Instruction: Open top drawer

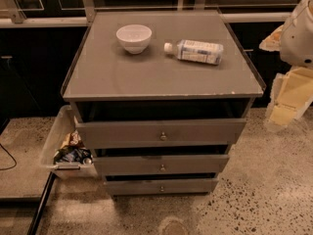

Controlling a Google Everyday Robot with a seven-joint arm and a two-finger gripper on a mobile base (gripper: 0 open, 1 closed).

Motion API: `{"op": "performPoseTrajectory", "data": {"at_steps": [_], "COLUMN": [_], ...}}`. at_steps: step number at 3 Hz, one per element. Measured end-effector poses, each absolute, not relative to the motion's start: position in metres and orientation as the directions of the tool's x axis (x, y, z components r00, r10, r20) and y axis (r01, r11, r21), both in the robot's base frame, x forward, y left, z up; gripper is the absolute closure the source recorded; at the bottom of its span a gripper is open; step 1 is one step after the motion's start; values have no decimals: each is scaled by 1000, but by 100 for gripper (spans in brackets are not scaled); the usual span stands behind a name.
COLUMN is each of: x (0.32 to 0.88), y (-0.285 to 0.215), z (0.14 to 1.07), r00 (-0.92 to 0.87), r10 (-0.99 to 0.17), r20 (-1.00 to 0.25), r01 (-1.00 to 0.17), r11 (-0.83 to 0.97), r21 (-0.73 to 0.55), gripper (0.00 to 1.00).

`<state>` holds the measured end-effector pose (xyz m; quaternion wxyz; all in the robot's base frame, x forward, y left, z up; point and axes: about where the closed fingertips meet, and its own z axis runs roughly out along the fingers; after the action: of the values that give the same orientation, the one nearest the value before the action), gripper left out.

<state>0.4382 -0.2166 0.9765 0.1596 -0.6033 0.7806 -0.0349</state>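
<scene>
The top drawer is the widest grey front of a grey cabinet, with a small round metal knob at its centre. A dark gap shows between its upper edge and the cabinet top. Its inside is not visible. Two lower drawer fronts with like knobs sit beneath it. My arm's white rounded shell is at the right edge of the view. The cream-coloured gripper hangs below it, to the right of the cabinet and apart from the drawer.
A white bowl and a plastic bottle lying on its side rest on the cabinet top. A clear plastic bin with snack packets stands on the floor against the cabinet's left side. A dark cable lies at far left.
</scene>
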Motion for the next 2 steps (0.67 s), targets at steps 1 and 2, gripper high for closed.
{"op": "performPoseTrajectory", "data": {"at_steps": [1, 2], "x": [438, 446], "y": [-217, -215], "z": [976, 964], "r00": [-221, -180], "r10": [-953, -955], "r20": [-207, -236], "r01": [-931, -936], "r11": [270, 240], "r21": [-247, -258], "gripper": [0, 0]}}
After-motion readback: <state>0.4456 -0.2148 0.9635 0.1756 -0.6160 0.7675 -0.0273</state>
